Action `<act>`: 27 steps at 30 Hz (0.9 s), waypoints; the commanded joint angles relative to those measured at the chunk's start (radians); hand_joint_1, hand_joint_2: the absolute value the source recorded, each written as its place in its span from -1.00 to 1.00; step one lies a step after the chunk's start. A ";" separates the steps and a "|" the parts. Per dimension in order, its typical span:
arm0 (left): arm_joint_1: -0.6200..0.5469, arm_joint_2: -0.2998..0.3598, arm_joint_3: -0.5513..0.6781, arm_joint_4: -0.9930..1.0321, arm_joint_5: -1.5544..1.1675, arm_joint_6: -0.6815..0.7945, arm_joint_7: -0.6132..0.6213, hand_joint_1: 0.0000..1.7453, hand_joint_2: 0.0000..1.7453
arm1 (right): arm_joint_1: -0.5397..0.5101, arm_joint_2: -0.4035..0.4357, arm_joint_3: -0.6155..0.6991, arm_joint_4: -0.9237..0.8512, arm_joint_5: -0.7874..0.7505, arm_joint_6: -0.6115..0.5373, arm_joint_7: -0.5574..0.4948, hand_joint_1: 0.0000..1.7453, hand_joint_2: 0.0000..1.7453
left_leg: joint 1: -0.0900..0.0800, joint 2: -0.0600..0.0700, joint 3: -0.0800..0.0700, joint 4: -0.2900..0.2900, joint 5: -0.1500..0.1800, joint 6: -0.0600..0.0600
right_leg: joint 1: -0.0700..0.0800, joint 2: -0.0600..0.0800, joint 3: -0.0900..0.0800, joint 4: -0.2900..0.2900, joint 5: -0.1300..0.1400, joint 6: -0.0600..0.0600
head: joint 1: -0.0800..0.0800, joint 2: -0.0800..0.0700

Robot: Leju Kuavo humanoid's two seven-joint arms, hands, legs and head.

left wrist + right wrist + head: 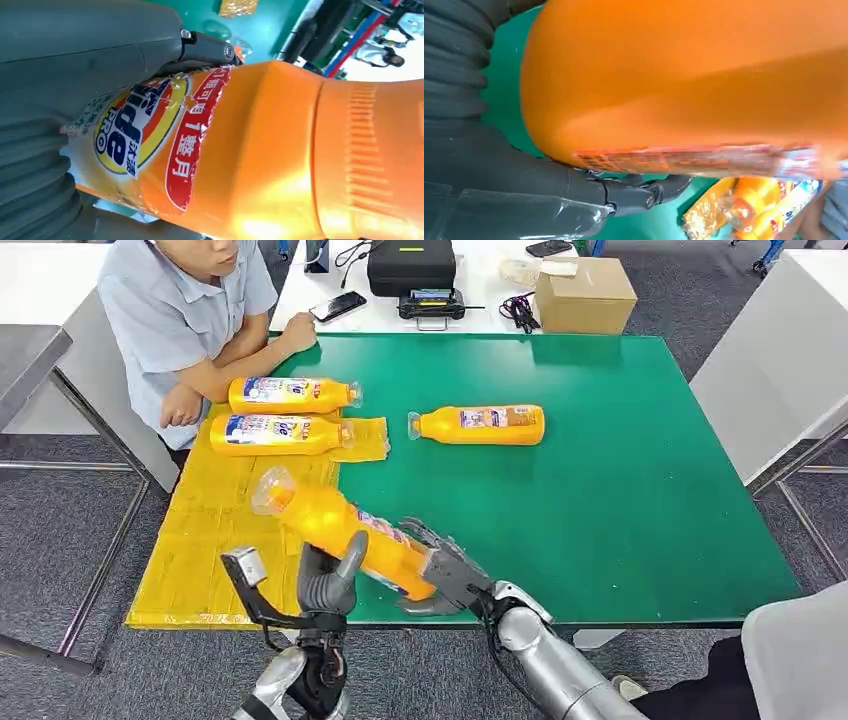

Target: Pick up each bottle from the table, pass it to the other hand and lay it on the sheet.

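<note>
The handover is under way above the table's (600,490) near edge: the left hand (330,580) has fingers wrapped round the orange bottle (340,530) and the right hand has opened round its base; next, the right should draw back so the left can carry it to the yellow sheet (200,540).

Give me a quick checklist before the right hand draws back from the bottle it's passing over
1. Left hand wrapped round the bottle: ok, thumb and fingers lie on its body.
2. Left grip firm enough to carry it alone: cannot tell.
3. Right hand open round the base end: ok, its fingers no longer grip the bottle.
4. Bottle capped: ok, a clear cap shows at the raised end.
5. Free spot on the sheet: ok, bare yellow lies on the near side of the two laid bottles.
6. Person's hand away from the drop spot: ok, it rests at the sheet's far edge.
</note>
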 commanded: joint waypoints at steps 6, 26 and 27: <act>-0.058 0.007 0.030 0.134 -0.835 0.314 -0.089 0.64 1.00 | 0.055 -0.003 -0.069 0.043 0.012 -0.040 -0.040 -1.00 1.00 | 0.001 0.000 0.006 0.000 -0.002 -0.002 | 0.001 -0.001 0.006 0.000 -0.002 -0.003 | 0.000 0.000; -0.297 0.110 0.334 0.594 -2.103 0.314 0.374 1.00 1.00 | 0.000 0.055 -0.150 0.099 0.056 0.008 -0.090 -1.00 1.00 | 0.001 0.002 0.006 -0.001 0.000 -0.004 | 0.001 0.001 0.004 0.001 -0.001 -0.003 | 0.000 0.000; -0.301 0.113 0.329 0.598 -2.097 0.314 0.375 1.00 1.00 | -0.001 0.055 -0.150 0.099 0.056 0.008 -0.090 -1.00 1.00 | 0.000 0.002 0.004 -0.001 0.001 -0.003 | 0.000 0.001 0.002 0.002 0.000 -0.002 | 0.000 0.000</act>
